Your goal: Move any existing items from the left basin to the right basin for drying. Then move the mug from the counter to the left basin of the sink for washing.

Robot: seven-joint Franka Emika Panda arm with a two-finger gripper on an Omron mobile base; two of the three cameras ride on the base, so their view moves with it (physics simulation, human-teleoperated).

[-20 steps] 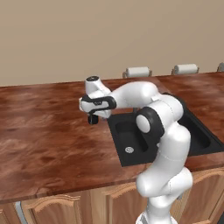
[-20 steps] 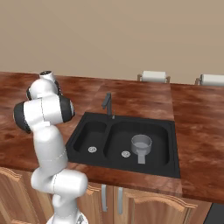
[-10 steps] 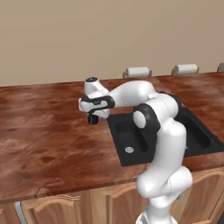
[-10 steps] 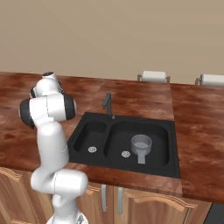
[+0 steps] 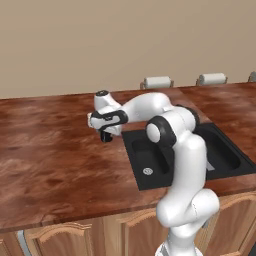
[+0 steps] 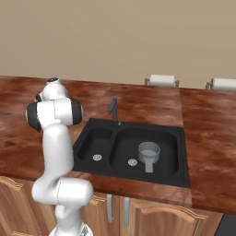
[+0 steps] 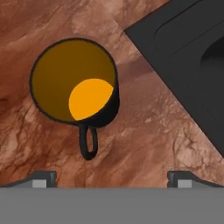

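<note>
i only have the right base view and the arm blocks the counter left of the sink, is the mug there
Observer: Yes. In the hand view the mug stands upright on the counter, close to a corner of the sink.
Operator: gripper on it yet
Observer: No. The gripper is open and looks down on the mug without touching it; the mug's handle points toward the fingertips.

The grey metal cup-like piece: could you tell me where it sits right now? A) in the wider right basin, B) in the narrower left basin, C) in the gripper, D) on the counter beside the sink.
A: in the right base view the grey metal cup-like piece lies inside the wider right basin, past the divider from the left basin.
</note>
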